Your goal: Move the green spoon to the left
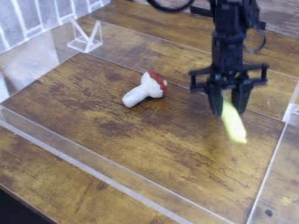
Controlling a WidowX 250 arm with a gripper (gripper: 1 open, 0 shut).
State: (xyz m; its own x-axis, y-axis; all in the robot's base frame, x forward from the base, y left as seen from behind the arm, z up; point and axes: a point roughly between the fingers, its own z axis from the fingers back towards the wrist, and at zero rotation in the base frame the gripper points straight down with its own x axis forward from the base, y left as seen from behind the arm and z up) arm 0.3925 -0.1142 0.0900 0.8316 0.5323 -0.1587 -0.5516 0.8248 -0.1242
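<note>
1. The end effector is black, points down, and is at the right of the view, above the wooden worktop. It is slightly blurred. Its fingers are closed on the green spoon, pinching it at the upper end.
2. The green spoon hangs from the fingers with its thick yellow-green handle showing. The handle slants slightly, its free end pointing toward the bottom of the view and a little to the right. The metal bowl is hidden at the fingers. Whether the handle's lower end touches the surface, I cannot tell.
3. The black robot arm rises from the end effector and leaves through the top edge of the view. A dark cable curves beside it at the top.
4. The toy mushroom lies on its side to the left of the end effector in the view, well apart from it. Its red-brown cap faces upper right, and its white stem points lower left.
5. The worktop has brown wood grain, with pale, see-through strips running along its edges.
6. Farther out, at upper left, is a small white angular frame, near white slatted bars.
</note>
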